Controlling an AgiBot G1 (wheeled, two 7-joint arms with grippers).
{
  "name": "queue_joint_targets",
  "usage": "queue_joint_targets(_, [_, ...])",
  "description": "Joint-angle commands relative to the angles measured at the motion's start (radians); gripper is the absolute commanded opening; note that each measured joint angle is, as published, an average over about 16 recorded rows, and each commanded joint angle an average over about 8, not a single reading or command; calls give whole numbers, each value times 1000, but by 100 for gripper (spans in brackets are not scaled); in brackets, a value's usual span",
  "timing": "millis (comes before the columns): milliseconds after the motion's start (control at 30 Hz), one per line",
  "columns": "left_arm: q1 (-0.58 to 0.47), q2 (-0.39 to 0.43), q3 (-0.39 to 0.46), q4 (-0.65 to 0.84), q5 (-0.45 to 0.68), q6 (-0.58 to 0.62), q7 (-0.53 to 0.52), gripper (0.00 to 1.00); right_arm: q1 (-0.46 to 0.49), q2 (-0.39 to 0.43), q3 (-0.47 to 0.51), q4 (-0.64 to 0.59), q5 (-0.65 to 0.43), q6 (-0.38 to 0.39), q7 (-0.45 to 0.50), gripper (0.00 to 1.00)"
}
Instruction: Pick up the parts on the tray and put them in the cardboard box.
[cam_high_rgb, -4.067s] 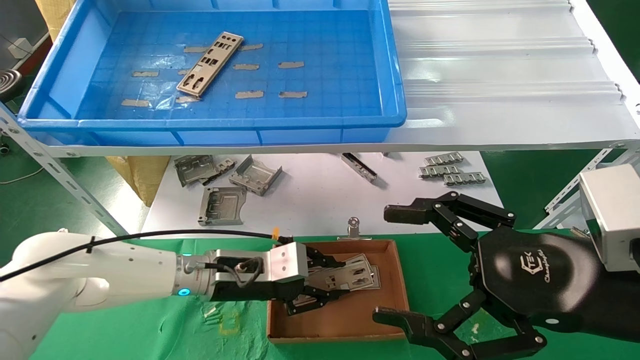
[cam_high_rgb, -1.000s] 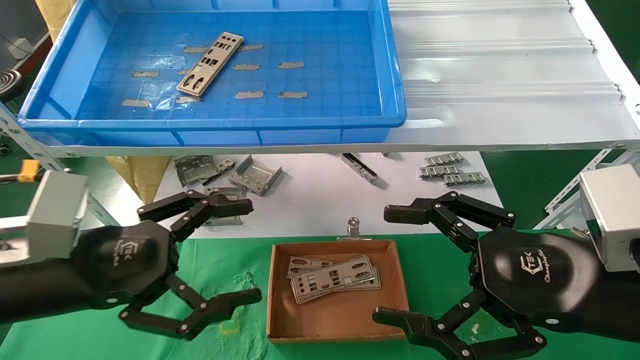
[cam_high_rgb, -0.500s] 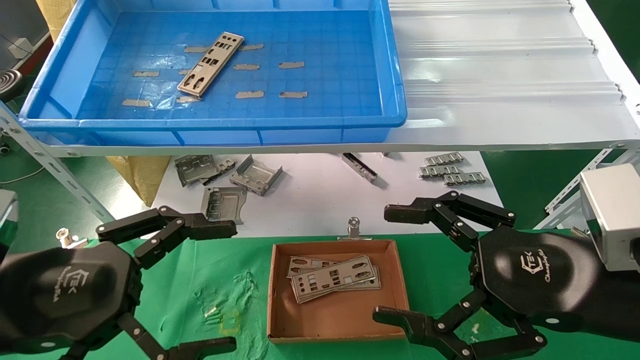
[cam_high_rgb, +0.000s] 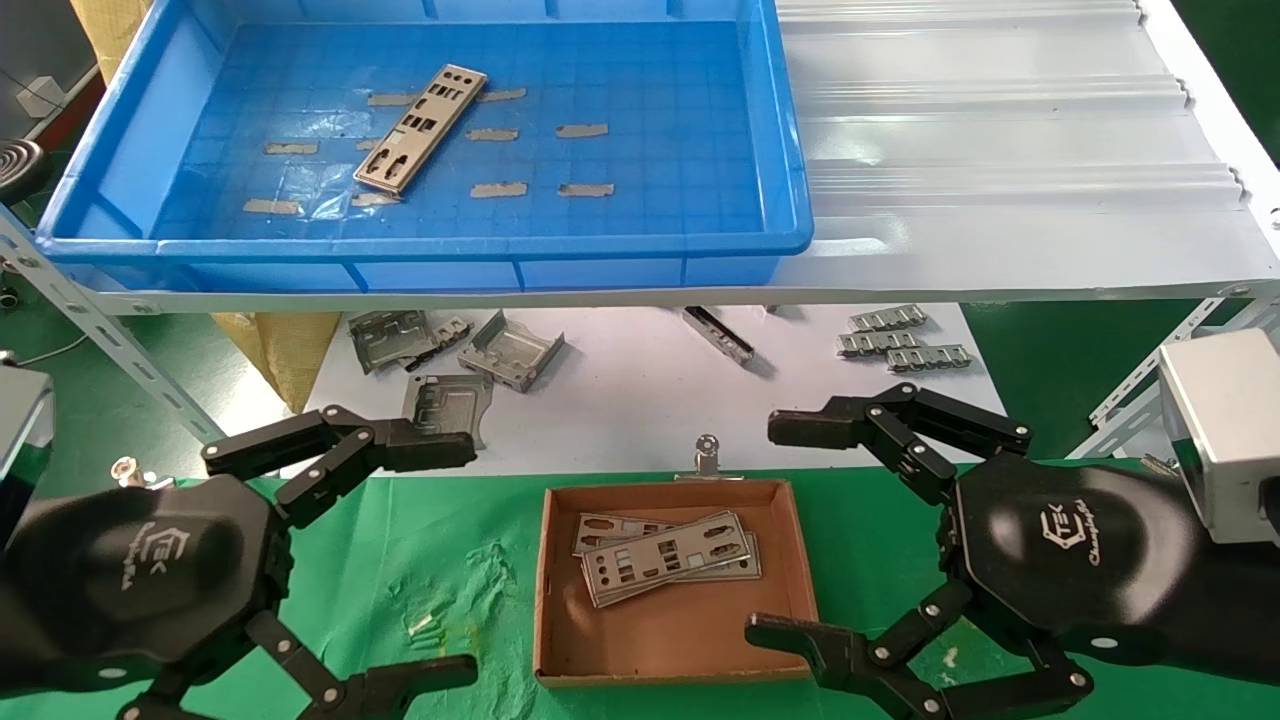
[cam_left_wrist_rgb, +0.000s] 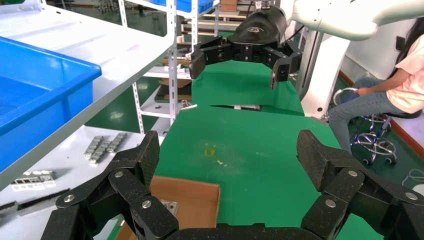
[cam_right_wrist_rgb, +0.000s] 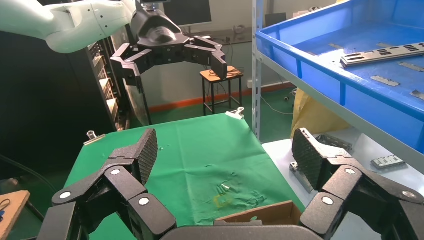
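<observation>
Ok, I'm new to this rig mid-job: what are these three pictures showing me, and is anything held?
The head view looks down from the robot's head. The two black claws are its pincers: left pincer and right pincer, both open and holding nothing, on either side of the cardboard box on the green cloth. The box holds a few flat metal parts. One part remains in the blue tray on the shelf. Each wrist view looks out between that arm's own fingers; the claw farther off is the other arm's.
</observation>
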Motion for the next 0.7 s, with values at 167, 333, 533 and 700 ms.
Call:
queue_joint_targets(167, [-2, 3, 3, 6, 2, 0, 2, 100, 0, 0, 0, 0, 0, 0, 0, 100])
queue_joint_targets(333, [-3, 5, 4, 8, 3, 0, 4, 100, 0, 0, 0, 0, 0, 0, 0, 100])
queue_joint_targets(533, [-4, 6, 5, 10, 3, -1, 5, 100, 0, 0, 0, 0, 0, 0, 0, 100])
queue_joint_targets(700, [-4, 6, 6, 11, 4, -1, 5, 100, 0, 0, 0, 0, 0, 0, 0, 100])
